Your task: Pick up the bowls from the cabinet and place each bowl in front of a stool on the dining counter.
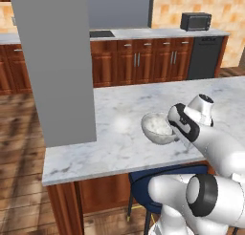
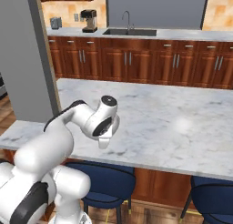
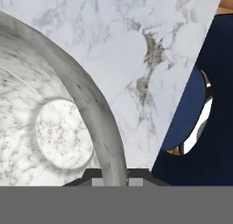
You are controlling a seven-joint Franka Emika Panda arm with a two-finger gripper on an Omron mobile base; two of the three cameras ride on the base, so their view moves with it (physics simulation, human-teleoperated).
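The tool point(image 1: 173, 130) is clamped tight on the rim of the marbled bowl point(image 1: 158, 128), which hangs tilted just over the counter point(image 1: 119, 133) near its front edge, above a blue stool point(image 1: 162, 179). To finish well, I'd level the bowl, lower it until its base rests flat on the marble in front of that stool, a little in from the edge, and only then let go, lifting straight up.

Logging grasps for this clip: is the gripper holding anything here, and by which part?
Yes: the gripper is shut on the grey-white marbled bowl, gripped by its rim, over the dining counter.
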